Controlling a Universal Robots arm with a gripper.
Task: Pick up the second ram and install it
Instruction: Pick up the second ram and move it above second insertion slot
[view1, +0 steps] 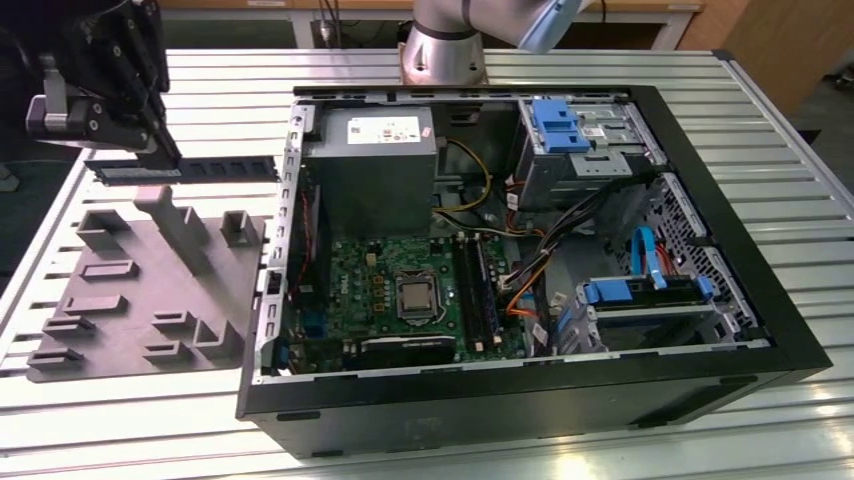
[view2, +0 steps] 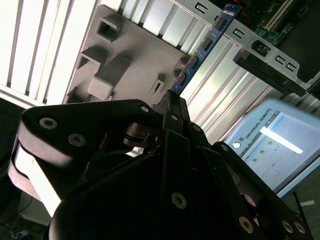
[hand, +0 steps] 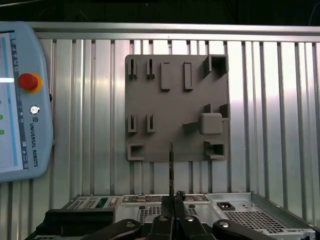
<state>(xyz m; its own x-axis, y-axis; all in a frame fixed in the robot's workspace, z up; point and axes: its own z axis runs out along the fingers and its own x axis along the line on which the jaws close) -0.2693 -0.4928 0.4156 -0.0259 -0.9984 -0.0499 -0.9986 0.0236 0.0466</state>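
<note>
Here the second ram (view1: 214, 167), a thin bluish-green stick with dark chips, hangs in the air at the far corner of the grey fixture plate (view1: 134, 300), outside the open computer case (view1: 507, 405). The gripper (view1: 163, 155) is clenched on it near the middle of its length, coming down onto its upper edge. In the exterior view the stick's long axis runs almost level, from nine o'clock to three o'clock. In the second wrist view the stick (view2: 205, 45) reaches straight out from the closed gripper (view2: 172, 102) towards the case. In the first wrist view it shows edge-on as a thin dark line (hand: 171, 165) over the plate's edge. The black memory slots (view1: 475, 285) lie at about four o'clock from the stick in the exterior view, well apart from it, on the green motherboard (view1: 367, 270). They run roughly twelve to six o'clock, so the stick sits crosswise to them. Between stick and slots stand the case's side wall (view1: 288, 200) and the grey power-supply box (view1: 367, 170), which sits at three o'clock from the stick, just past that wall. Orange and yellow cables (view1: 527, 275) crowd the slots' three o'clock side. All of this rests on a slatted metal table (view1: 801, 260), and a teach pendant (hand: 20, 100) lies on it beside the plate.
</note>
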